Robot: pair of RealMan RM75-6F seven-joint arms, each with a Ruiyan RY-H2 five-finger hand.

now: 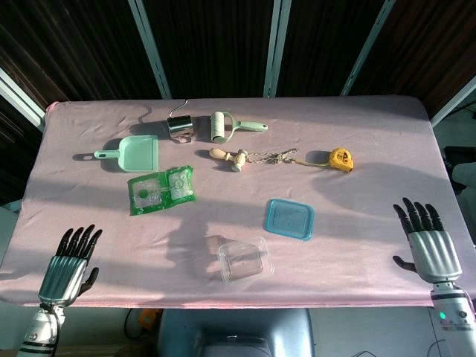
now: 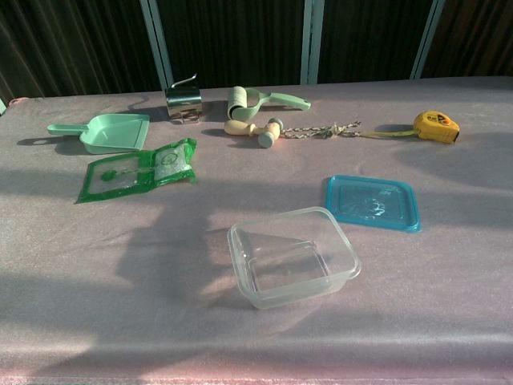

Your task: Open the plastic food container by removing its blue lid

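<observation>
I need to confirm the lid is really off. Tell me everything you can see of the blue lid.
The blue lid is a flat, squarish piece of translucent blue plastic with rounded corners and a raised rim. It lies flat on the pink tablecloth, apart from the clear container, beyond it and toward the robot's right. Nothing touches it; neither hand is near.

Both arms are cut off by the head view's lower edge; the tape measure's (image 1: 341, 159) markings seem too small to read.

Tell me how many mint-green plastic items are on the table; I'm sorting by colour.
2. The mint-green dustpan lies at the far left beside the metal cup; the lint roller with a mint-green handle lies right of that cup. None seems hidden.
</observation>
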